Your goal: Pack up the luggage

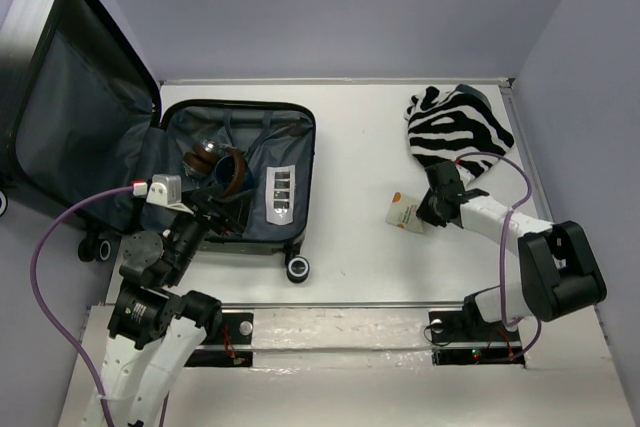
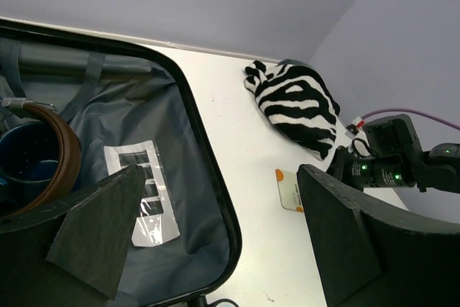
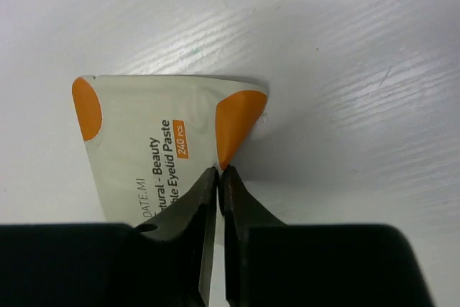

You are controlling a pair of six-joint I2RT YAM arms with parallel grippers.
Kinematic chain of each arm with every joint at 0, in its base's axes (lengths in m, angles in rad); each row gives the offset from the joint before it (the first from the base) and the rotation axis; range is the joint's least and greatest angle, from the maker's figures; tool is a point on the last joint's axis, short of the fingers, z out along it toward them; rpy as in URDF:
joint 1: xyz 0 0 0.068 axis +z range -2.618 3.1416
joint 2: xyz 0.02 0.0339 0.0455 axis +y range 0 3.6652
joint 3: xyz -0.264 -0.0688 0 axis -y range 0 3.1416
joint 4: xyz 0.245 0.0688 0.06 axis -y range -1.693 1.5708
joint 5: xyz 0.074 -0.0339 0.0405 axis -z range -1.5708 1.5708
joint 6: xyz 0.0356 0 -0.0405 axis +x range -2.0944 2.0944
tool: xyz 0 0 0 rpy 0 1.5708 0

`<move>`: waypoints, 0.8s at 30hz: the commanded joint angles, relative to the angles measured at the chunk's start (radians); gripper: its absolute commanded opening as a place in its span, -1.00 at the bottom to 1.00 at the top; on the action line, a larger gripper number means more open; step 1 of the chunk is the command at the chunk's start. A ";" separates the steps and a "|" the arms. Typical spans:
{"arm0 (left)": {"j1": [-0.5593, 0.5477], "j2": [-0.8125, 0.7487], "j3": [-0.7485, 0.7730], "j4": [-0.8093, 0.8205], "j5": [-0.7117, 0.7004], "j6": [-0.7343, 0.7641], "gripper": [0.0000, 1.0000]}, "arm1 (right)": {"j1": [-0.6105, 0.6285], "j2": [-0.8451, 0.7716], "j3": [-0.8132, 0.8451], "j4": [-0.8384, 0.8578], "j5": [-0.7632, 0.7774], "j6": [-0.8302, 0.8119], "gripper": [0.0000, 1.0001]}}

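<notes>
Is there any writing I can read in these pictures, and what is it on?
"tural - Beauty": sachet, start hidden behind the right gripper.
"ple Eyelid Paste": same sachet, start also hidden.
"240 PCS": small orange tag on the sachet.
"DATE.MI": near the sachet's lower edge, cut off.
Clear packet in the luggage: nothing readable.

Table point(image 1: 360, 137): white, smooth.
Left side: luggage point(image 1: 240, 182), lying open.
Far right corner: zebra-striped cloth point(image 1: 458, 132).
Right of centre: orange-cornered packet point(image 1: 404, 213).
</notes>
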 commanded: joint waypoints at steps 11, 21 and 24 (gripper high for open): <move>0.002 0.034 0.023 0.039 0.010 0.021 0.98 | 0.034 -0.354 -0.040 0.020 -0.089 -0.067 -0.86; 0.014 0.048 0.022 0.042 0.018 0.021 0.98 | 0.276 -0.338 0.272 0.044 -0.145 -0.061 -0.86; 0.020 0.049 0.020 0.042 0.018 0.021 0.98 | 0.397 -0.197 0.419 0.104 -0.152 -0.081 -0.86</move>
